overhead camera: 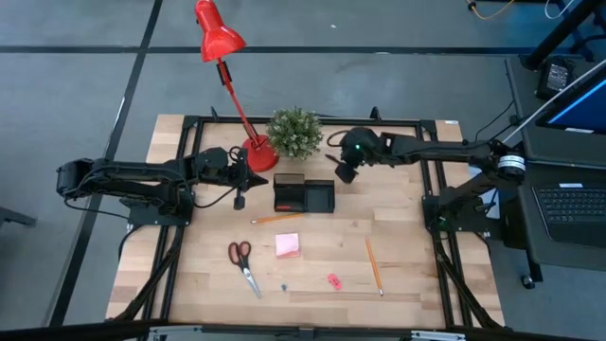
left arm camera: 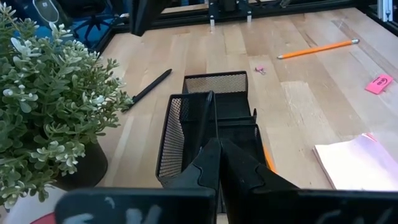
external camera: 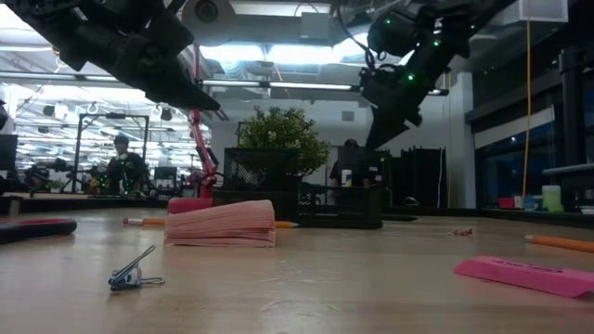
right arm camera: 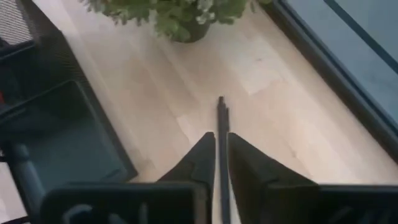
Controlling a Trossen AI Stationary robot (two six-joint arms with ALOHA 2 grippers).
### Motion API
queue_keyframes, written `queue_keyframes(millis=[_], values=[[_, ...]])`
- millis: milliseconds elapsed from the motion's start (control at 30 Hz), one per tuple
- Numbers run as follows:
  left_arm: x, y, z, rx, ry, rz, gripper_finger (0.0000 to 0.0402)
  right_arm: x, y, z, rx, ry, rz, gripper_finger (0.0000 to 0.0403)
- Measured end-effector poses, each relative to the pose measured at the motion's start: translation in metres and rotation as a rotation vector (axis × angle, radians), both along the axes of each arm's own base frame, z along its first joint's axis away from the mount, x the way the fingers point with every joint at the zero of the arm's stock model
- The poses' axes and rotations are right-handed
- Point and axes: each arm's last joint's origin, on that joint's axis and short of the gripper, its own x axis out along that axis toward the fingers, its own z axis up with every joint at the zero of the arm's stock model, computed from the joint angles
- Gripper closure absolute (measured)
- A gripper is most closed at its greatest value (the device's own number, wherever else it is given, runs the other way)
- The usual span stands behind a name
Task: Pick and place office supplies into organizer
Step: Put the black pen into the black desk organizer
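The black mesh organizer stands mid-table in front of the plant. My right gripper hovers off its far right corner, slightly open and empty, above a black pen. My left gripper hangs shut above the table to the organizer's left. In the left wrist view a thin dark bar shows just past its tips; pen or organizer divider, I cannot tell. The black pen lies flat between plant and organizer. Scissors, pink pad and two pencils lie on the table. My right gripper holds nothing between its two fingers. The pen lies beneath the fingers, and its far end shows past them toward the plant. The fingers slant down from the table's right, and the pen lies flat on the wood. My left gripper: whether it touches the dark bar, I cannot tell.
The red lamp's base and the potted plant stand close behind the organizer, between the two grippers. A pink eraser and a small blue clip lie near the front edge. Bare wood shows right of the organizer.
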Motion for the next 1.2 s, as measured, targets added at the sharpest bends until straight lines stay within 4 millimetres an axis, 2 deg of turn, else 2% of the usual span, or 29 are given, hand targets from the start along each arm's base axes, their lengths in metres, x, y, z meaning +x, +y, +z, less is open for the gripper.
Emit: queue_keyframes(millis=[333, 500, 767, 1200], values=[[-0.001, 0.000, -0.002, -0.005, 0.020, 0.000, 0.0399, -0.001, -0.011, -0.013, 0.079, 0.061, 0.004, 0.0267], [-0.001, 0.000, -0.002, -0.006, 0.020, 0.000, 0.0399, 0.002, -0.019, -0.028, 0.106, 0.100, -0.013, 0.0239], [-0.001, 0.000, -0.002, -0.006, 0.020, 0.001, 0.0400, 0.007, -0.034, -0.054, 0.134, 0.160, -0.052, 0.0231], [-0.001, 0.000, -0.002, -0.007, 0.020, 0.001, 0.0399, 0.016, -0.038, -0.083, 0.175, 0.202, -0.016, 0.0231]])
